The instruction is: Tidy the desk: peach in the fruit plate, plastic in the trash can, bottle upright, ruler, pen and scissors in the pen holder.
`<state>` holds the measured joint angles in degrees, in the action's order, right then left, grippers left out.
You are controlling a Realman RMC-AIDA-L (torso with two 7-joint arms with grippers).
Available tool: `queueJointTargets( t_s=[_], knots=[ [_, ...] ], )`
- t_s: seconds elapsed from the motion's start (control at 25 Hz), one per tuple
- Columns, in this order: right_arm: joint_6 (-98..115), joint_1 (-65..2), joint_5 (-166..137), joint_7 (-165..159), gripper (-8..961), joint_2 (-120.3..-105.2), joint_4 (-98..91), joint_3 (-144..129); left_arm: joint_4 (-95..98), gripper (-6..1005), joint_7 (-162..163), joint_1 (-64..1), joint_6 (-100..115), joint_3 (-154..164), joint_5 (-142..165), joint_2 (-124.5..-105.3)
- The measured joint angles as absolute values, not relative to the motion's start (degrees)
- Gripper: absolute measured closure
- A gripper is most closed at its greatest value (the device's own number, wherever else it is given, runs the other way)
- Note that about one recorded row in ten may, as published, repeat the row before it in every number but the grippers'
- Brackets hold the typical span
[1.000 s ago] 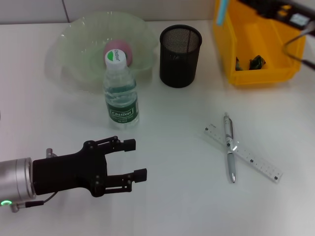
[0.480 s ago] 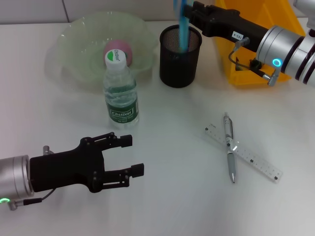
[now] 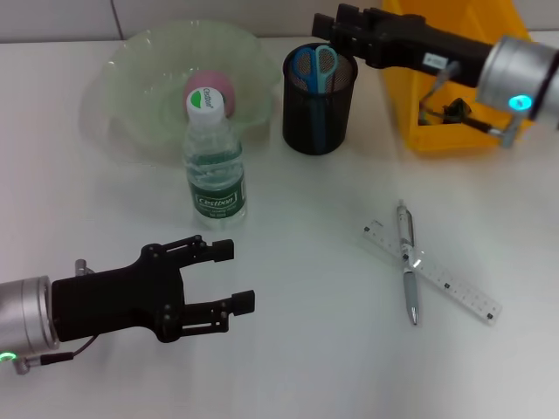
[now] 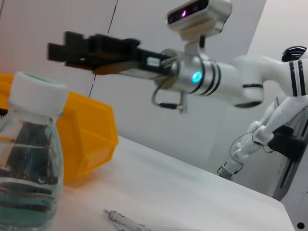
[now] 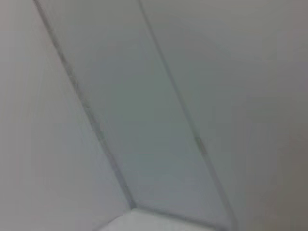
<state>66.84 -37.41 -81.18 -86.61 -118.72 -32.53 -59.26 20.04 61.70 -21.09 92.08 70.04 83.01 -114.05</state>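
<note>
Scissors (image 3: 314, 65) with blue handles are standing in the black mesh pen holder (image 3: 320, 105) at the back of the white counter (image 3: 297, 349) in the head view, their loops showing above the rim. The right gripper (image 3: 336, 26) is hovering just behind and above the holder's rim, reaching in from the right in front of the yellow trash can (image 3: 454, 87); its fingers are parted. Left of the holder, a pink peach (image 3: 210, 87) is lying in the clear green fruit plate (image 3: 140, 78), and a water bottle (image 3: 214, 170) with a white and green cap is standing upright just in front of the plate. Toward the right of the counter, a silver pen (image 3: 407, 262) is lying crossed over a clear ruler (image 3: 454, 286). The left gripper (image 3: 231, 275) is hanging low at the near left, its black fingers spread wide and holding nothing, pointing right, past the front of the bottle. In the left wrist view, the bottle (image 4: 29, 159) is filling the near side, the trash can (image 4: 89, 139) is sitting behind it, the pen (image 4: 126, 221) is showing on the counter, and the right arm (image 4: 202, 79) is stretching across above them. The right wrist view is showing only blank grey wall panels.
</note>
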Motion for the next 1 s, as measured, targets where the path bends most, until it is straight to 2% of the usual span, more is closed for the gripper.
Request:
queueJointTargets(
  t_s=[0.08, 0.12, 0.24, 0.28, 0.36, 0.6, 0.76, 1.0],
  knots=[
    [71.1, -32.9, -93.0, -100.3, 390, -118.45, -48.1, -61.0, 20.0, 184, 61.8, -21.0, 92.2, 70.0, 83.0, -114.01],
    [71.1, -32.9, -93.0, -100.3, 366, -118.45, -48.1, -61.0, 20.0, 184, 61.8, -21.0, 92.2, 70.0, 83.0, -114.01],
    [78.7, -31.2, -111.1, -116.6, 293, -118.65, -63.7, -60.7, 20.0, 184, 62.1, -21.0, 92.2, 70.0, 83.1, -113.98],
    [85.8, -31.7, -121.5, -124.8, 269, -118.78, -71.5, -60.7, 20.0, 184, 62.2, -21.0, 92.2, 70.0, 83.1, -113.99],
    [91.5, -32.9, -128.2, -129.5, 252, -118.81, -75.2, -61.1, 20.0, 184, 62.3, -21.1, 92.2, 70.0, 83.1, -114.09],
    [96.6, -36.1, -140.0, -134.4, 202, -118.99, -75.8, -67.3, 20.0, 183, 62.3, -21.2, 92.0, 70.0, 83.1, -114.12],
    [91.8, -36.4, -142.6, -135.3, 169, -119.30, -72.6, -75.0, 20.0, 183, 62.2, -21.1, 92.0, 70.0, 83.1, -114.24],
    [85.0, -36.1, -142.9, -135.6, 170, -119.42, -69.5, -80.3, 20.0, 183, 62.1, -20.6, 92.0, 70.0, 83.2, -114.49]
  ],
)
